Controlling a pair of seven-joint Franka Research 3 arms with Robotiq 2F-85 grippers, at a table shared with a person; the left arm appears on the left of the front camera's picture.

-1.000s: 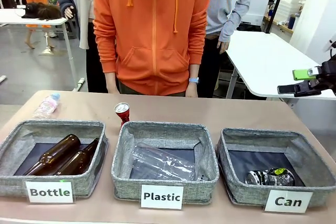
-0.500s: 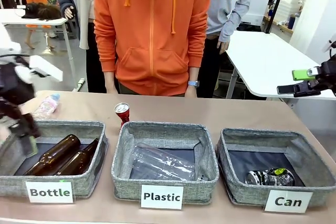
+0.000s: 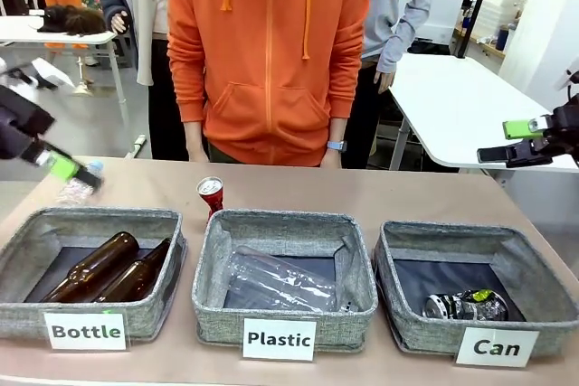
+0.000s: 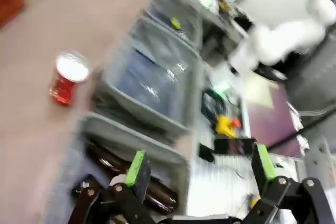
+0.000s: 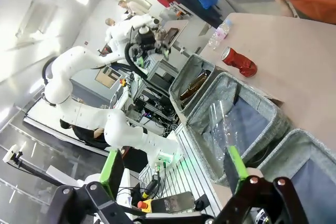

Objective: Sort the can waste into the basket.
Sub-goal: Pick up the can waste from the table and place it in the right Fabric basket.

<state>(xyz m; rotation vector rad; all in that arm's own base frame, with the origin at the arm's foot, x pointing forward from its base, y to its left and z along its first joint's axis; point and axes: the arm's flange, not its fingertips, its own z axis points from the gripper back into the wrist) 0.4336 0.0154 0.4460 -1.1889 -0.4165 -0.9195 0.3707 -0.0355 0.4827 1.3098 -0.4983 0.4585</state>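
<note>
Red can (image 3: 210, 194) upright on the worktop (image 3: 407, 192), toward the far edge, just behind the far left corner of the Plastic bin (image 3: 285, 221) and well apart from the Can basket (image 3: 448, 234). Dark crushed can (image 3: 466, 305) on its side inside the Can basket, near the front wall, at the right end of the worktop.

Left gripper (image 4: 199, 163) with fingers spread wide, nothing between them. Blurred in the front view, seemingly raised over the far left corner of the worktop, near a small clear bottle (image 3: 80, 185). Right gripper (image 3: 511, 140) raised beyond the right edge of the worktop, fingers likewise apart and empty, clear of both cans.

Brown glass bottles (image 3: 95, 268) lying in the Bottle bin (image 3: 99, 216) at the left end. Person in an orange hoodie (image 3: 267, 51) at the far edge, behind the red can.
</note>
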